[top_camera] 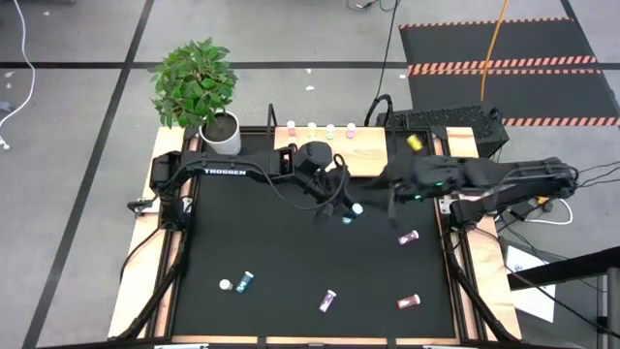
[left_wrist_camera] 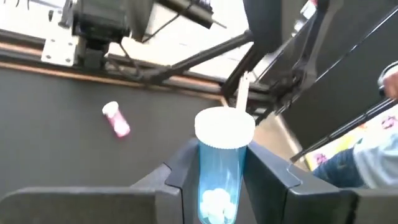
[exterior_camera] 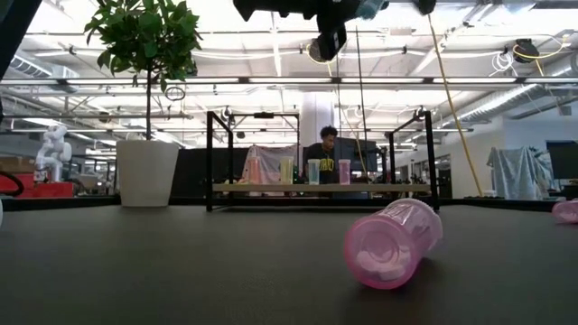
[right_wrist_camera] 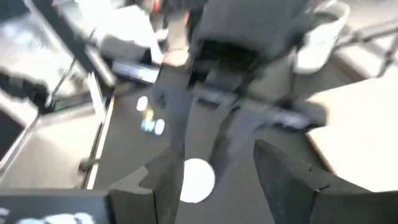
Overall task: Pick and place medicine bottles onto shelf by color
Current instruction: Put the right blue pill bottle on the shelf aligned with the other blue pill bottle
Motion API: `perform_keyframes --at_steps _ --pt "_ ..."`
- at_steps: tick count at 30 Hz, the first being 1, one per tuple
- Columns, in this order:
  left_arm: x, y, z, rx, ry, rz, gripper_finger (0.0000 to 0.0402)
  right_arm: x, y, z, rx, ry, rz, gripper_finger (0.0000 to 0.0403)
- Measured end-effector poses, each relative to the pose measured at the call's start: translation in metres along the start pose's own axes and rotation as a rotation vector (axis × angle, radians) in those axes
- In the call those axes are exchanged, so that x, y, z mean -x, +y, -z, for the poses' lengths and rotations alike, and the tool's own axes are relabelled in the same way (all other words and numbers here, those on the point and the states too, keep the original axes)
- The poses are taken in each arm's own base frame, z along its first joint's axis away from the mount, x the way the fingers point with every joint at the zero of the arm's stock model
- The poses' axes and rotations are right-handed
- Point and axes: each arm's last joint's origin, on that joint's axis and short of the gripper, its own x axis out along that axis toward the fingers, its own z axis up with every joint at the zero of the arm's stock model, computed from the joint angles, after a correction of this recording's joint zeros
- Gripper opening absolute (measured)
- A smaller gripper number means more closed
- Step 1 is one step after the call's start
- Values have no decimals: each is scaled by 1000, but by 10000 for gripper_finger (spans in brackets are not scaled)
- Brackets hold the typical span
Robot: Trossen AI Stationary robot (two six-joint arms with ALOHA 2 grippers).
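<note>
Blue bottle (left_wrist_camera: 219, 168), white cap up, pinched between left gripper (left_wrist_camera: 217, 180) fingers above mat centre, short of shelf (top_camera: 373, 155). 4 bottles upright along shelf. Right gripper (top_camera: 387, 179) close beside, fingers spread, holding nothing. Pink bottle (exterior_camera: 393, 242) on its side on mat.

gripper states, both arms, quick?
Left gripper: closed on the blue bottle, lifted above the mat.
Right gripper: open, holding nothing, close by the left.
</note>
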Motion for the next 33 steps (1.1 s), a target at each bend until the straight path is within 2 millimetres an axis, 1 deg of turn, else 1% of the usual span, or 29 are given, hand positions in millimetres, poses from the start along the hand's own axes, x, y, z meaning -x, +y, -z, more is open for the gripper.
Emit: perform_keyframes --at_steps 3,5,8,10,12,15,20,23,26,30,33 --pt "2 1 -7 3 -61 11 109 23 -2 -4 -26 -92 41 194" --pt "4 1 -13 -8 -111 15 109 34 -4 -2 -36 -125 49 194" --pt "6 0 -22 -24 -190 33 109 45 -7 7 -35 -131 40 194" --pt "9 -1 -27 -43 -242 51 109 47 -10 15 -62 -135 33 194" --pt "11 -2 -33 -69 -289 68 109 44 -12 24 -89 -144 18 195" --pt "15 -4 -40 -127 -358 84 109 34 -13 35 -117 -168 -42 194" --pt "16 -7 -44 -199 -413 78 109 16 -11 41 -121 -277 -142 196" --pt "17 -6 -44 -216 -417 66 109 11 -10 41 -105 -328 -156 199" --pt "17 -6 -44 -228 -421 52 109 9 -9 38 -86 -359 -166 201" --pt "16 -5 -44 -230 -427 25 109 8 -9 38 -76 -357 -188 198" --pt "17 -5 -45 -236 -435 16 108 7 -9 39 -76 -348 -183 187"
